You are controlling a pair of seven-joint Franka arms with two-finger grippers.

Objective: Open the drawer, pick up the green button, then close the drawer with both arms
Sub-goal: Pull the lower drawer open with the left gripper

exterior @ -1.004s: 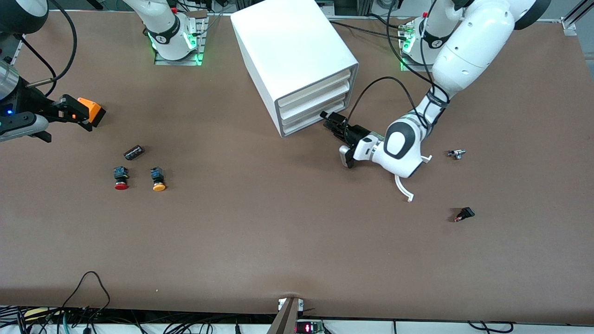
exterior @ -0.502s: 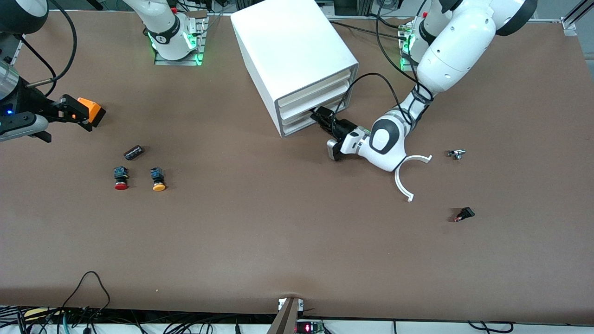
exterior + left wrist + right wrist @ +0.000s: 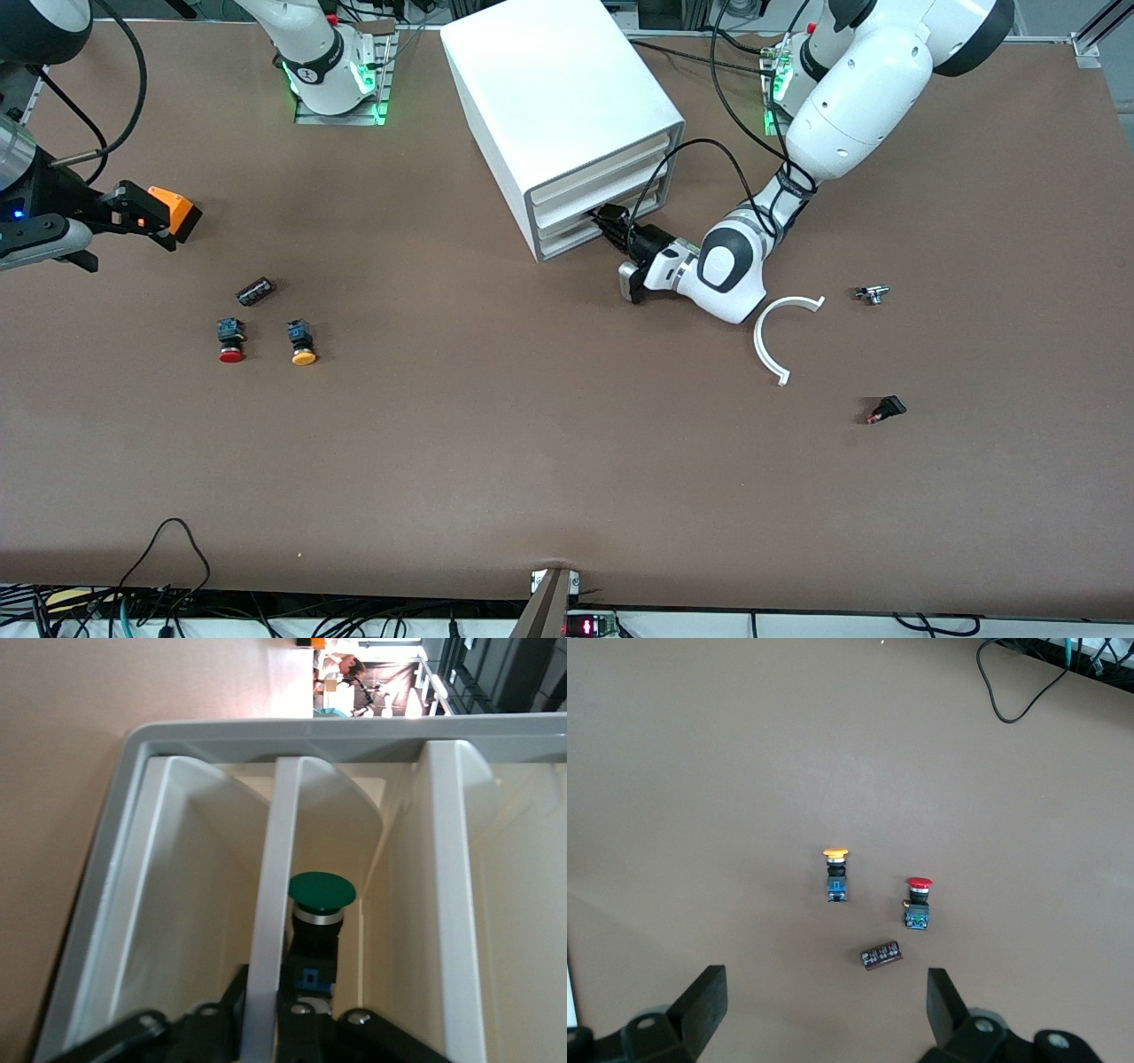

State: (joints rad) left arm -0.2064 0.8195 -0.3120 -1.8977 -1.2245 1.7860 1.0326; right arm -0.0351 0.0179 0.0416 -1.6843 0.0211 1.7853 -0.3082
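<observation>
my left hand (image 3: pixel 609 215) is at the front of the drawer (image 3: pixel 580 237), the middle one in the white cabinet (image 3: pixel 558 97). its fingers (image 3: pixel 221 1028) straddle the drawer's front wall, set narrow around it, though i can't tell if they've clamped. the button (image 3: pixel 317 920) lies inside, just past that wall. to do this well i'd pinch the wall firmly, then pull straight out along the drawer's line, slowly, so the button doesn't roll. my right hand (image 3: pixel 164 213) waits, spread wide, over the surface (image 3: pixel 532 443) near the red button (image 3: pixel 230 339) and yellow button (image 3: pixel 301 343).

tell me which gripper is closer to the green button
Left. The left gripper is at the cabinet's drawer fronts, with the green button just ahead of its fingers. The right gripper waits at the table's right-arm end.
</observation>
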